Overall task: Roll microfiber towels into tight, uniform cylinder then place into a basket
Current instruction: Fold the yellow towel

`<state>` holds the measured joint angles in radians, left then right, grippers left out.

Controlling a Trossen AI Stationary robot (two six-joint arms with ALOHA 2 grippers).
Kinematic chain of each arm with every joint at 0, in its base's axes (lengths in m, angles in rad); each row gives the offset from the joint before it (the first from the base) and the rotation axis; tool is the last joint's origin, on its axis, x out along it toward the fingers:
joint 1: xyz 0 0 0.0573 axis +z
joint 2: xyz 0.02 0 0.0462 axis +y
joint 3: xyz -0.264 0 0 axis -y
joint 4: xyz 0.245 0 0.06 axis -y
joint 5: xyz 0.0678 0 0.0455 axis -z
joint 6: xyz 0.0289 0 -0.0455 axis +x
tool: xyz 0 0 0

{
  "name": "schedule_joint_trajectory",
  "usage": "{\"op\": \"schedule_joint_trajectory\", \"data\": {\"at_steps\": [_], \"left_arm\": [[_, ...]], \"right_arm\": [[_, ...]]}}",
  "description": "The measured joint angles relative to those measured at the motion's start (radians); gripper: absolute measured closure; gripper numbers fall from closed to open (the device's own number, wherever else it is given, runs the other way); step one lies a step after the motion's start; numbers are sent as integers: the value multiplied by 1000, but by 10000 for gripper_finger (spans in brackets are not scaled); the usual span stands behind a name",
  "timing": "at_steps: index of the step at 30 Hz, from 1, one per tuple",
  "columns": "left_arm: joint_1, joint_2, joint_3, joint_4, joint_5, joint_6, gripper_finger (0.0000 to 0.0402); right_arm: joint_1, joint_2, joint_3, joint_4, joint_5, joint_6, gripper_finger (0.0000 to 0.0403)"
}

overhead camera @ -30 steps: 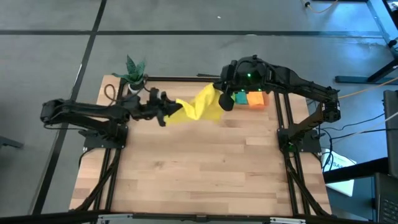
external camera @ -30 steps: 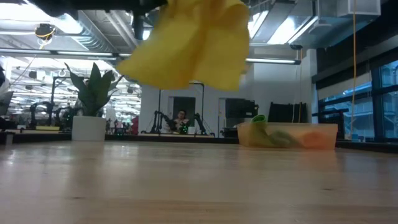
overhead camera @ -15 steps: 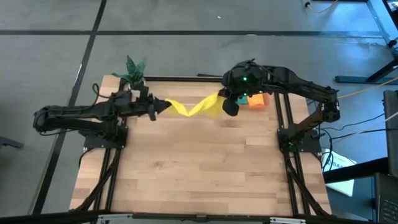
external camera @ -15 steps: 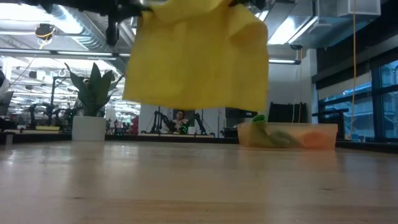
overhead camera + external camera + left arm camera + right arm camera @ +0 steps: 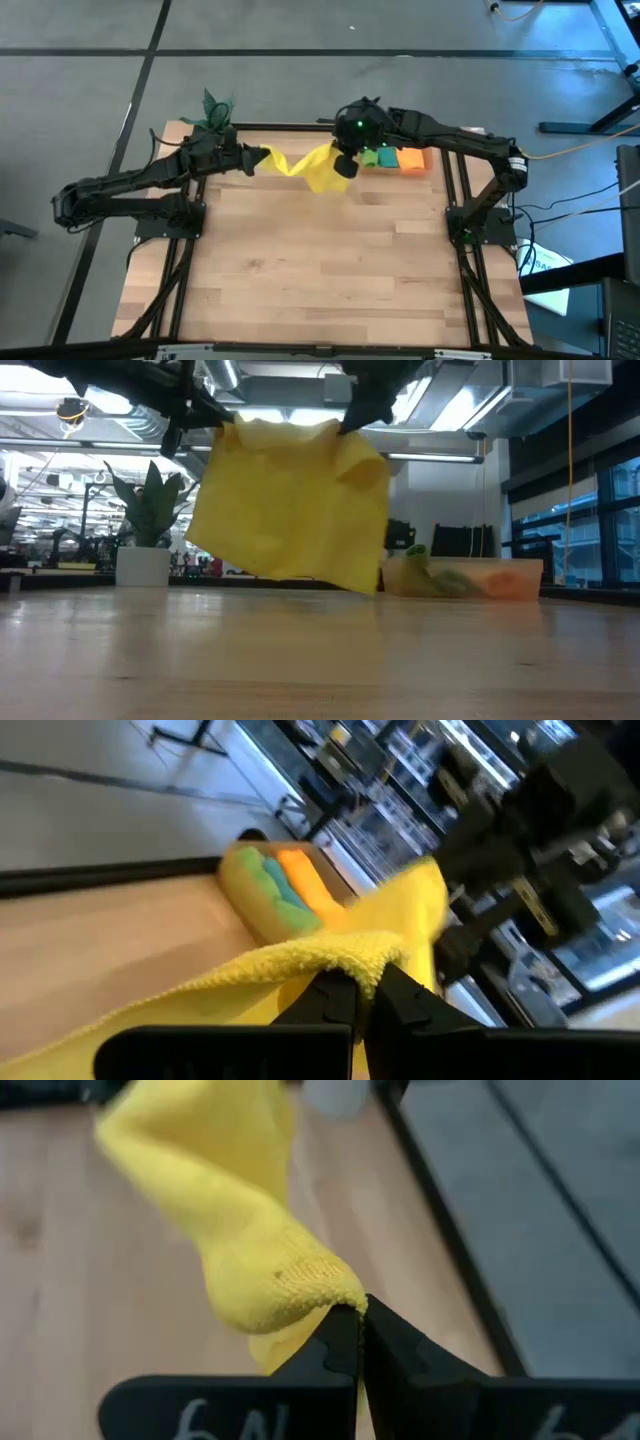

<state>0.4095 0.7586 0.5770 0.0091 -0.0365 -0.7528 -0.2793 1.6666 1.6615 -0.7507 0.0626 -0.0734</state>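
Left gripper [image 5: 252, 160] and right gripper [image 5: 343, 163] each pinch a yellow towel [image 5: 310, 165] corner, far side; lower evenly, spread flat, keep edge taut.

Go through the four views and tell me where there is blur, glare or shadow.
High view: even light, sharp; the yellow towel throws a faint shadow on the table. Low view: ceiling lights glare behind the hanging towel; the near tabletop is soft. Left wrist view: the background and right arm are smeared; the left gripper stays fairly crisp. Right wrist view: the towel's far end blurs; the right gripper is sharp.
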Motion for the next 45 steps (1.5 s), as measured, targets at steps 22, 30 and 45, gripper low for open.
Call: {"op": "schedule_joint_trajectory", "data": {"at_steps": [22, 30, 45], "left_arm": [[-314, 24, 0, -513, 234, -261, 401], [-475, 99, -2, -538, 227, -421, 401], [-667, 295, -2, -537, 229, -602, 401]], "right_arm": [[226, 35, -298, 44, -51, 165, 394], [303, 35, -447, 176, -147, 306, 394], [404, 79, -472, 236, -215, 390, 393]]}}
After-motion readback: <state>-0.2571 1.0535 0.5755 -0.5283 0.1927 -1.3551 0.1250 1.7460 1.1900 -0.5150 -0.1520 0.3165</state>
